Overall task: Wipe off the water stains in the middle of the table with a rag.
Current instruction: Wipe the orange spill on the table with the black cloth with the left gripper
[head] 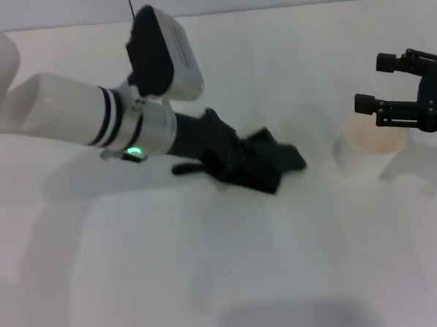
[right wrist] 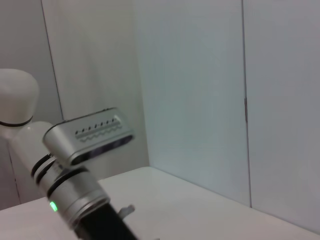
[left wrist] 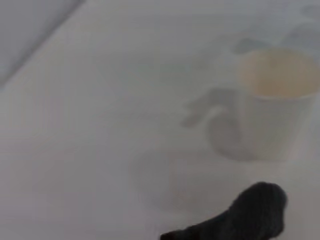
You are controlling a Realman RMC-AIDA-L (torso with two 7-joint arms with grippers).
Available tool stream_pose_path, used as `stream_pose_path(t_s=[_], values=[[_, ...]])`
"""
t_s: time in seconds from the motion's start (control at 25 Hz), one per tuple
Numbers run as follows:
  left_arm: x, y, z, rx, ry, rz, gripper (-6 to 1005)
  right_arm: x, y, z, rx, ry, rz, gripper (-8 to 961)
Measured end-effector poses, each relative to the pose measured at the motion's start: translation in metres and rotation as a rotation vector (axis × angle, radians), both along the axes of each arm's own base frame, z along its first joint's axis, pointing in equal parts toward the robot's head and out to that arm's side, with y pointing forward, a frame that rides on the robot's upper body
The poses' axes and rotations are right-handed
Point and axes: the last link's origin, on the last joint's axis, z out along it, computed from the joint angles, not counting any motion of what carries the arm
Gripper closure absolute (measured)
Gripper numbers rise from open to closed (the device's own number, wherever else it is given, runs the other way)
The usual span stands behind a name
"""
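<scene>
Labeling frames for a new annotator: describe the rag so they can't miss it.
Start at the white table and follow the left arm in from the robot's left to the left pincer near the middle. The rag is the crumpled black cloth bunched on the tabletop at that pincer. It is the only dark, soft thing there; the paper cup on its right is white and rigid.

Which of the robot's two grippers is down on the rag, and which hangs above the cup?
The left gripper is on the black rag mid-table; the right gripper hangs open above the white paper cup, touching nothing.
</scene>
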Motion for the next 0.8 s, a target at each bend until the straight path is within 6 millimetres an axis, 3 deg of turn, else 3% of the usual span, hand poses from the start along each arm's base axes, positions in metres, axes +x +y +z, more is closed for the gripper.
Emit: stream_pose_path(t_s=[0.32, 0.8], values=[[-0.005, 0.022, 0.022, 0.104, 0.004, 0.024, 895, 0.001, 0.000, -0.001, -0.003, 0.002, -0.004, 95], [0.002, 0.023, 0.019, 0.114, 0.004, -0.011, 891, 0.001, -0.001, -0.001, -0.005, 0.002, -0.005, 95]])
